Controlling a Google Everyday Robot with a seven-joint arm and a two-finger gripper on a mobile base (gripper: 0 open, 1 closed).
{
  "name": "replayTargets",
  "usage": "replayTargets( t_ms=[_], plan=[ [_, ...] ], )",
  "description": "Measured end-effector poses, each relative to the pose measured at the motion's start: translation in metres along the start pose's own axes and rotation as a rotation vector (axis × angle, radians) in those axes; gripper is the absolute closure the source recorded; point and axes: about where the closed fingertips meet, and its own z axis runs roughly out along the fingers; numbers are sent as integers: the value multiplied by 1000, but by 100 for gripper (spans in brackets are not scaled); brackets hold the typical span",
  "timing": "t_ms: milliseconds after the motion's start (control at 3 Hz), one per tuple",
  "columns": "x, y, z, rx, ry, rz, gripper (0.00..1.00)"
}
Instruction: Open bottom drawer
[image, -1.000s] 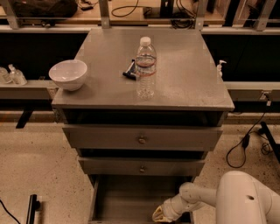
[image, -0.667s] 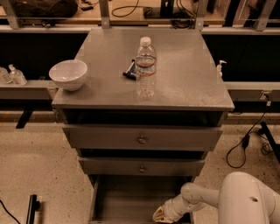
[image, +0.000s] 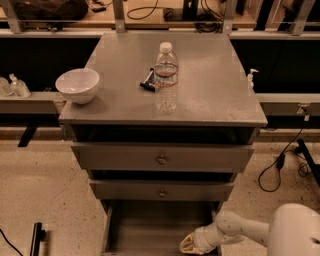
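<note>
The grey cabinet (image: 162, 95) has three drawers. The top drawer (image: 162, 158) and the middle drawer (image: 162, 191) each show a small round knob and stand slightly out. The bottom drawer (image: 157, 227) is pulled far out towards me, and I see its bare inner floor. Its front and knob are cut off by the bottom edge of the view. My gripper (image: 189, 245) is low at the front right of the open bottom drawer, at the end of my white arm (image: 235, 231), which reaches in from the lower right.
On the cabinet top stand a white bowl (image: 78, 85) at the left, a clear water bottle (image: 165, 77) in the middle and a small dark object (image: 148, 81) beside it. A black cable (image: 280, 160) lies on the floor at the right. A dark bar (image: 36, 239) lies at the lower left.
</note>
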Motion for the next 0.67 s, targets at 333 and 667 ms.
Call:
replayTargets(
  t_ms=[333,667],
  plan=[
    [-1,-17,-50,163,-24,-5,98],
    [2,-21,-78,258,-68,30,77]
  ],
)
